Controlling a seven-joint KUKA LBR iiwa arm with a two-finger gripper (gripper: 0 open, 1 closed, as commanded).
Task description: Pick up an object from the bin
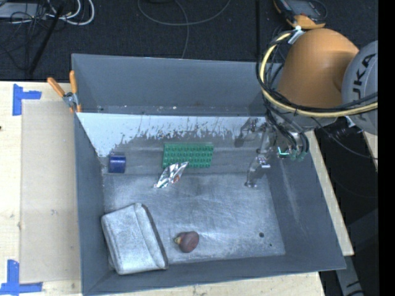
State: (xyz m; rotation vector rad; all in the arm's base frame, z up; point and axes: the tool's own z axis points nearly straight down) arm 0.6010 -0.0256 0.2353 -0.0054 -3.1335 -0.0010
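The hand (256, 172) hung over bare floor at the right of the bin (296, 227), with nothing visibly in it; whether released or clenched, I could not tell. The green studded block (188, 156) and crumpled foil (171, 176) lay close together, leftward. Still the approach, I judged: it needed to move over one and descend.

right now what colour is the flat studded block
The block is green, clearest in the camera view.
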